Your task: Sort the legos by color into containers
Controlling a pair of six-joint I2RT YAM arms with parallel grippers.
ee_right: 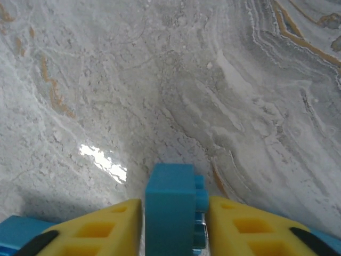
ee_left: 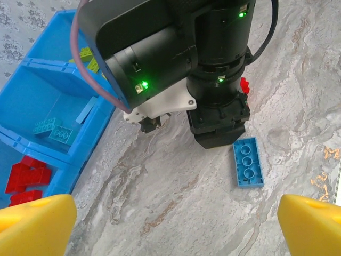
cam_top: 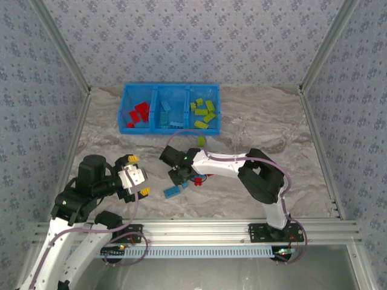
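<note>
Blue lego [ee_right: 170, 208] pinched between right fingers [ee_right: 101, 229] (studs facing sideways).

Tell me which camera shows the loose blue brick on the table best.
Left wrist view: the loose brick lies close, its whole outline and three circles clear. The top view gives a small blue patch. The right wrist view faces the held brick in the right gripper instead.
</note>
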